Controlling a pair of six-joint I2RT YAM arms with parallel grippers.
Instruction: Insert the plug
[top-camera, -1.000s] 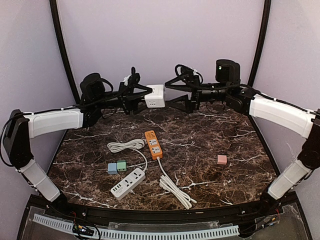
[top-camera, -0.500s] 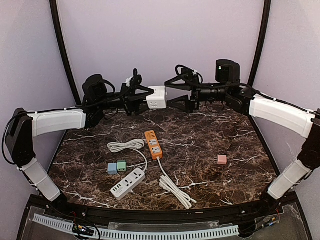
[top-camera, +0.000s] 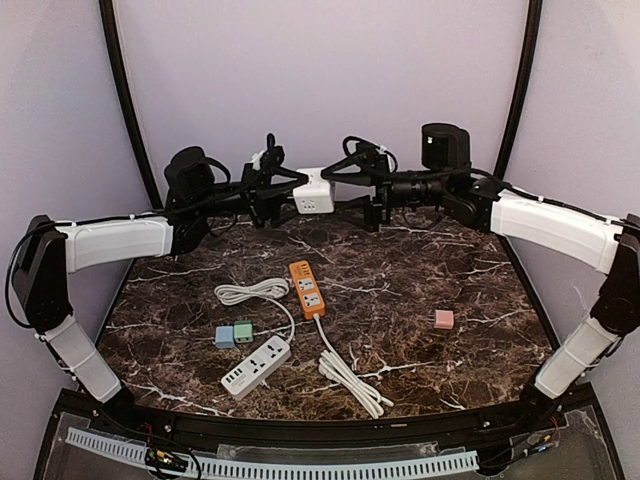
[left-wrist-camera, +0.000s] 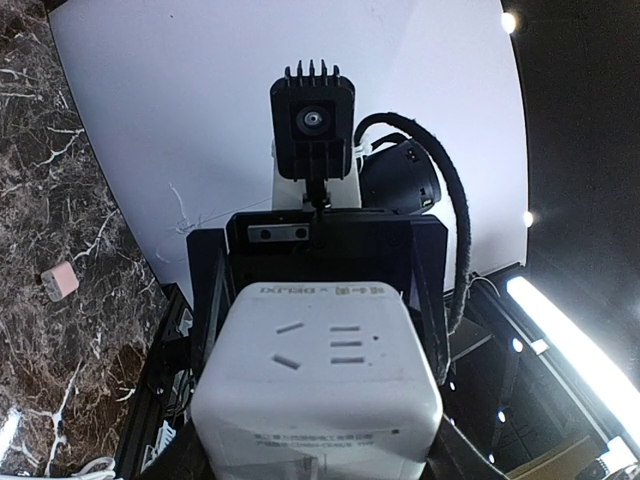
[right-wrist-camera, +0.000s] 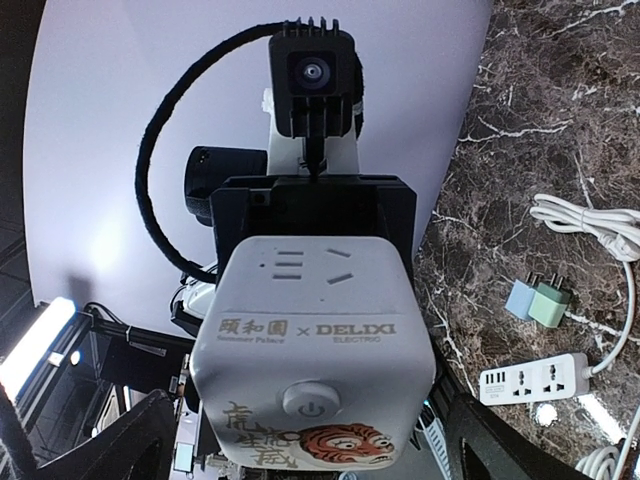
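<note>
Over the far side of the marble table (top-camera: 480, 300), the left gripper (top-camera: 298, 193) clamps a white cube socket (top-camera: 314, 192), which sits between the spread, open fingers of the right gripper (top-camera: 331, 191). Both wrist views show the cube's slots (left-wrist-camera: 330, 340) facing up between the fingers. The right wrist view alone shows 1 power button (right-wrist-camera: 310, 401), a tiger print (right-wrist-camera: 335, 445), and a blue plug (right-wrist-camera: 520, 298) and green plug (right-wrist-camera: 551, 303) on the table right of the fingers.

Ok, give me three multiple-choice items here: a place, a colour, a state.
1. The white cube socket, relative to the table? A lying on it; B held above it by the left gripper; C hanging off its edge.
2. Colour of the lone adapter at right? A green; B orange; C pink.
3. The right gripper? A open, straddling the cube; B shut on that adapter; C shut, empty.
Key: B, the top view shows it aloft in that gripper; C, plainly pink; A, both fingers stand clear of the cube.
</note>
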